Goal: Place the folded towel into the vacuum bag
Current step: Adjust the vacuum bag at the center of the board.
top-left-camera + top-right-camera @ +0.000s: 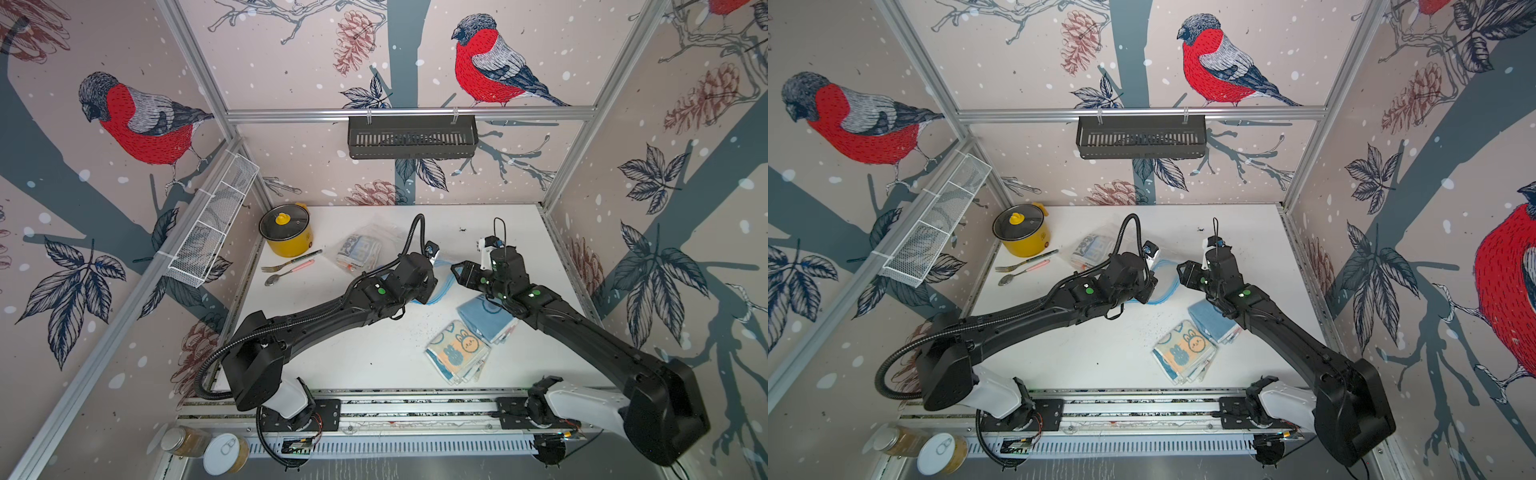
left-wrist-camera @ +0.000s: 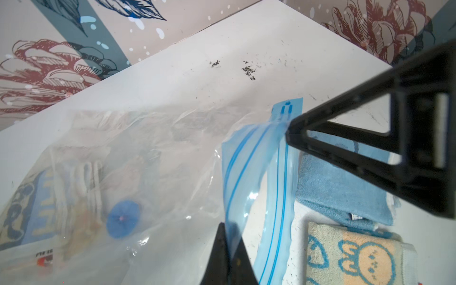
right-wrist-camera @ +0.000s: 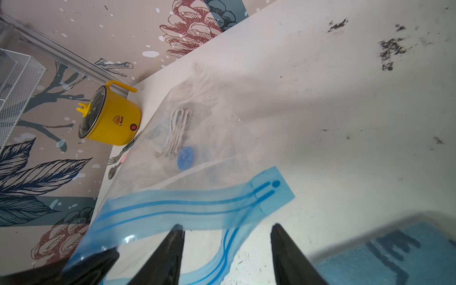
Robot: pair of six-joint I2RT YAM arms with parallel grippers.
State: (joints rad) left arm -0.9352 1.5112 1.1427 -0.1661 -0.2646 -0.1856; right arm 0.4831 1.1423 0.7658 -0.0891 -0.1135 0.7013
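Sprawling across the speckled white table (image 1: 332, 353) within bird-papered walls (image 1: 291, 62), the vacuum bag (image 2: 172, 153) is pinched by the left gripper (image 2: 224, 232); the right gripper (image 3: 226, 227) beside it gapes.

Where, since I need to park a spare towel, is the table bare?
Best: the near-left stretch of table, bordered by the left arm, the front rail and the rabbit towel. Also the far-right corner behind the right fingers. Crowded: pot, fork, spoon and bag at far left; blue towel near right.
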